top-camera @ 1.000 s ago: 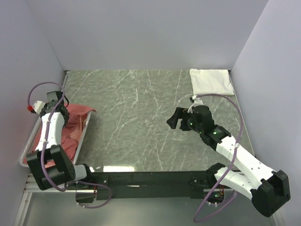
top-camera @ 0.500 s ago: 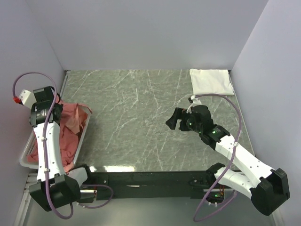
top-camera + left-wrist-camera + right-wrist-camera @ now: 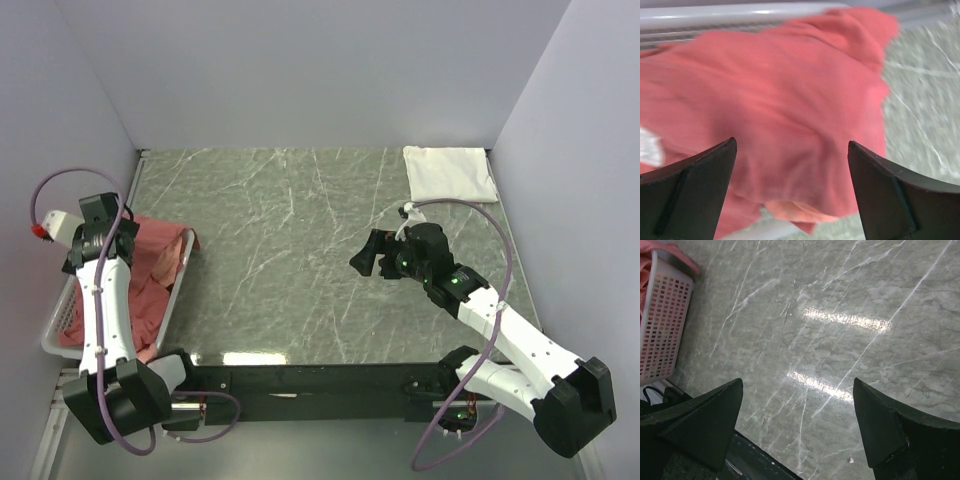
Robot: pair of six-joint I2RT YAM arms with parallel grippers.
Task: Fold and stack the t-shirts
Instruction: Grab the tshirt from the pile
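Note:
Several coral-red t-shirts [image 3: 150, 268] lie crumpled in the white mesh basket [image 3: 50, 335] at the table's left edge. One of them hangs over the basket's right rim. My left gripper [image 3: 118, 238] hovers just above that pile. In the left wrist view its jaws stand wide open [image 3: 791, 144] over the coral-red cloth [image 3: 785, 95], with nothing between them. A folded white t-shirt [image 3: 448, 172] rests at the back right corner. My right gripper [image 3: 365, 262] hangs open above the bare middle of the table [image 3: 797, 382], holding nothing.
The basket [image 3: 660, 325] with coral-red cloth [image 3: 675, 252] shows at the left of the right wrist view. The grey marble table [image 3: 290, 250] is walled at the left, back and right. The arms' black base rail [image 3: 320, 380] runs along the near edge.
My left gripper has gone from shut to wide open and let go of the coral-red t-shirt, which has dropped back over the basket. The left arm shifted a little. The right arm barely moved.

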